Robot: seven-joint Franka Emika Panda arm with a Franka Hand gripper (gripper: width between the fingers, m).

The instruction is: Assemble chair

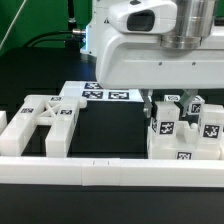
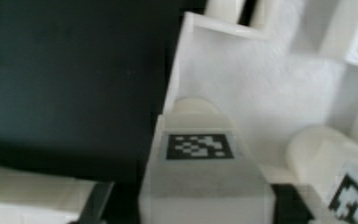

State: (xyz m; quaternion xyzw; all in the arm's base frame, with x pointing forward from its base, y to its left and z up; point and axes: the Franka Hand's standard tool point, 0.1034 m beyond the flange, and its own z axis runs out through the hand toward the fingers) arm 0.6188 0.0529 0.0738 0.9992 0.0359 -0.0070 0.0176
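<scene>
Running along the near edge, a white rail [image 1: 110,175] is lying. Behind it, at the exterior view's right, the end effector [image 1: 160,112] is clamping a short tagged post [image 2: 202,150], while the cross-braced frame [image 1: 45,122] is lying well apart, leftward.

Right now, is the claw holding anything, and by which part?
It looks so: the claw is shut on a post, one finger on each of its opposite sides, close to its tagged face.
</scene>
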